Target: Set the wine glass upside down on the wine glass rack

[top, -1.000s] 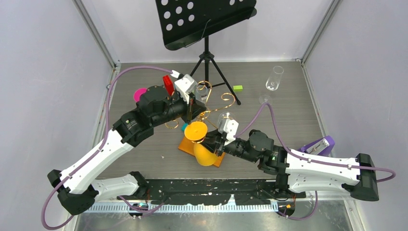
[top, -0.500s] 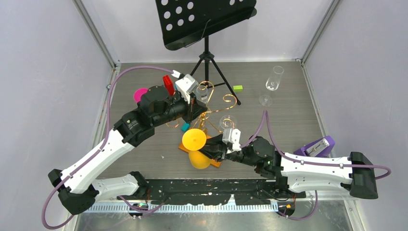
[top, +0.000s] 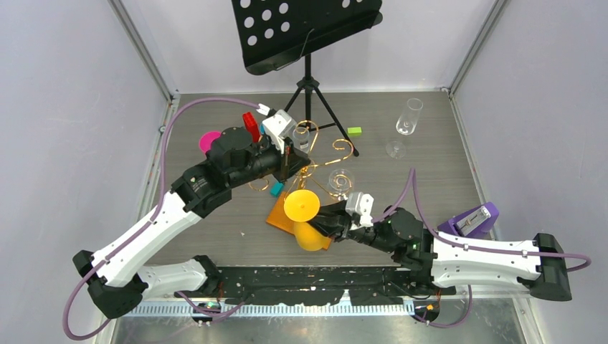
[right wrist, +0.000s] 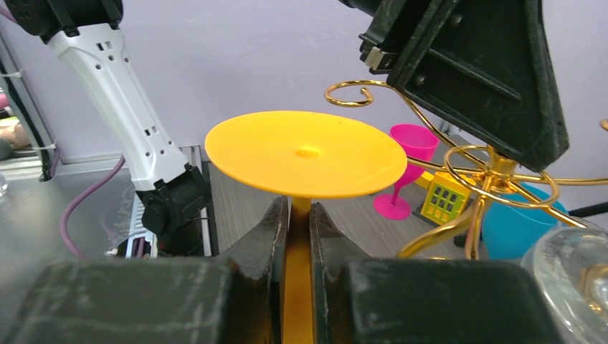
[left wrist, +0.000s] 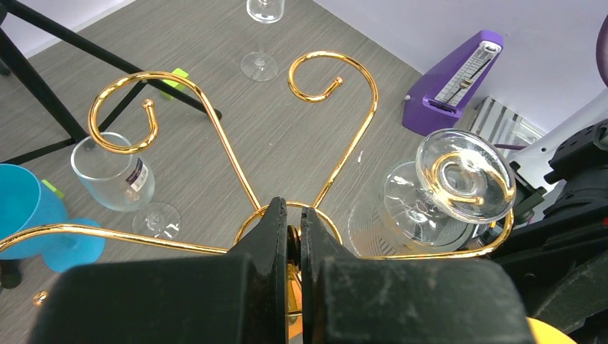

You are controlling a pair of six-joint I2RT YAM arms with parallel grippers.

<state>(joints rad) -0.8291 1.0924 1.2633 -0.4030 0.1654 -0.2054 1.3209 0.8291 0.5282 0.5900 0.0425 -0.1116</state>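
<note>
While left jaws seemingly pinch gold rack, right jaws clamp upturned yellow glass.

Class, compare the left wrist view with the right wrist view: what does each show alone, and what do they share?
Left wrist only: the purple metronome and a standing clear flute. Right wrist only: the pink glass and the right end effector shut on the yellow wine glass stem. Both: the blue glass, the gold wine glass rack and a clear glass hanging on it.
</note>
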